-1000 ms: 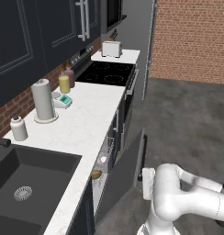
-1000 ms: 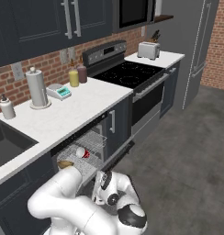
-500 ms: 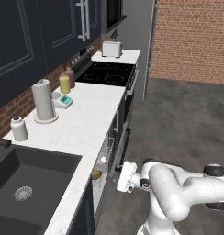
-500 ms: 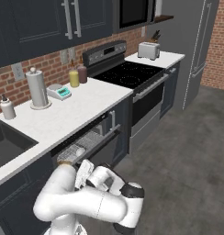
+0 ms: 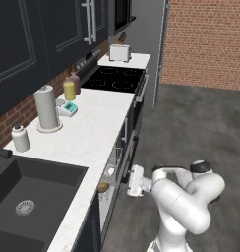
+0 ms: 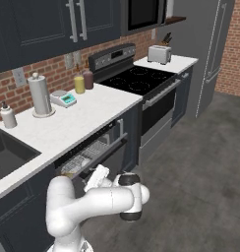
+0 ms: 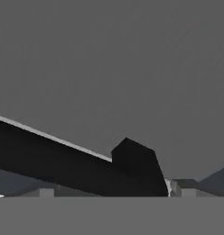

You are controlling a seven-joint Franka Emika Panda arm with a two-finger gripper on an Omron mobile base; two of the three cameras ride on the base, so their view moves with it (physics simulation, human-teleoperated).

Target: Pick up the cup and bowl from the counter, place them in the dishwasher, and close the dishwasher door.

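Note:
The dishwasher door (image 5: 123, 156) stands almost upright, with a narrow gap left under the white counter (image 5: 87, 133). Through that gap I see the red cup (image 5: 110, 171) and the tan bowl (image 5: 103, 187) inside the dishwasher. My gripper (image 5: 134, 180) is low in front of the door, its white hand against the door's outer face. From the right base view the door (image 6: 111, 161) leans slightly out, with the white wire rack (image 6: 87, 156) behind it and my gripper (image 6: 96, 178) just below its top edge. In the hand view the fingertips (image 7: 46, 192) stand wide apart against the grey panel, holding nothing.
On the counter (image 6: 77, 118) stand a paper-towel roll (image 5: 46, 108), a soap bottle (image 5: 20, 137), a yellow bottle (image 5: 69, 90) and a small scale (image 5: 68, 109). The black sink (image 5: 23, 202) is to the left, the black stove (image 5: 117, 78) beyond. Open grey floor lies to the right.
The arm has swung the hand toward the cabinets, and the dishwasher door has risen from about half open to nearly upright. The jaws have narrowed slightly.

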